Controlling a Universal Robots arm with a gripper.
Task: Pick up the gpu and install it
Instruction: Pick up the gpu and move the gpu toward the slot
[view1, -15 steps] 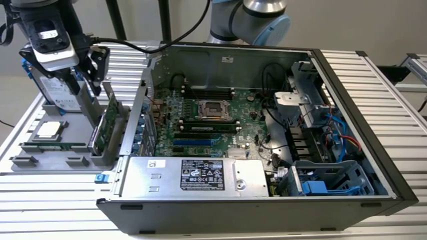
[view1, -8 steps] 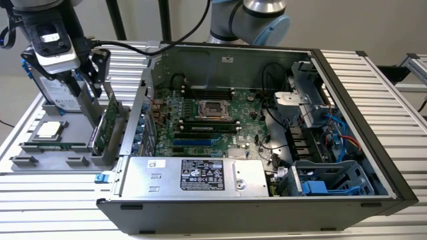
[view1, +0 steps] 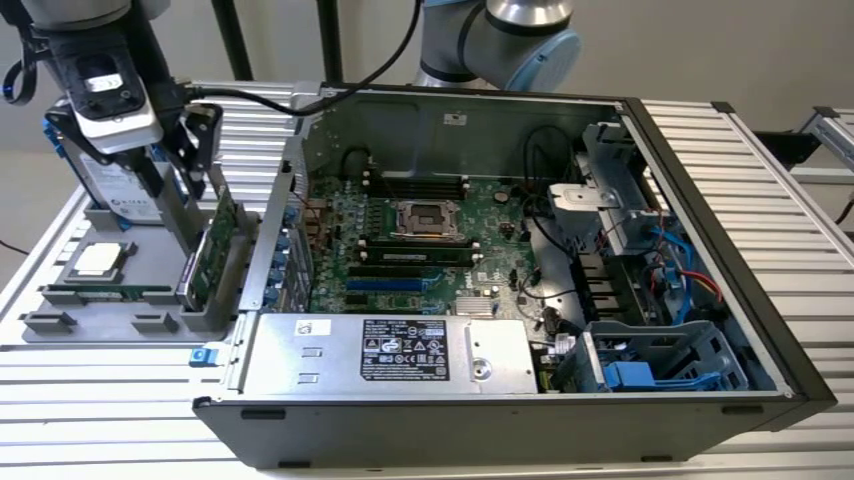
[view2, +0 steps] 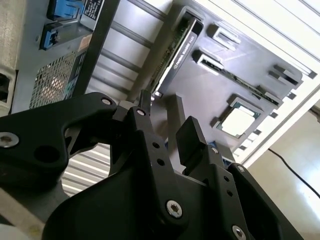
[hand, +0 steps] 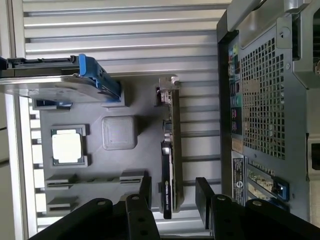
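Note:
The gpu (view1: 211, 255) stands on edge in a slot of the grey parts holder (view1: 80, 325), at the exterior view's left, just outside the open computer case (view1: 694, 200). In the first wrist view it is an edge-on green card (hand: 171, 150) with its silver bracket (hand: 167, 86) at one end. It is also edge-on (view2: 172, 55) in the second wrist view. My gripper (view1: 187, 170) hangs above the card, open. Its black fingers (hand: 145, 192) straddle the card's line with nothing between them, and the gripper (view2: 167, 120) is not touching the card.
A silver hard drive with blue rails (hand: 60, 82) stands in the same holder beside a processor chip (hand: 66, 146). The case's side wall (hand: 260, 100) lies close beside the card. Inside the case are the motherboard (view1: 414, 240) and a power supply (view1: 387, 350).

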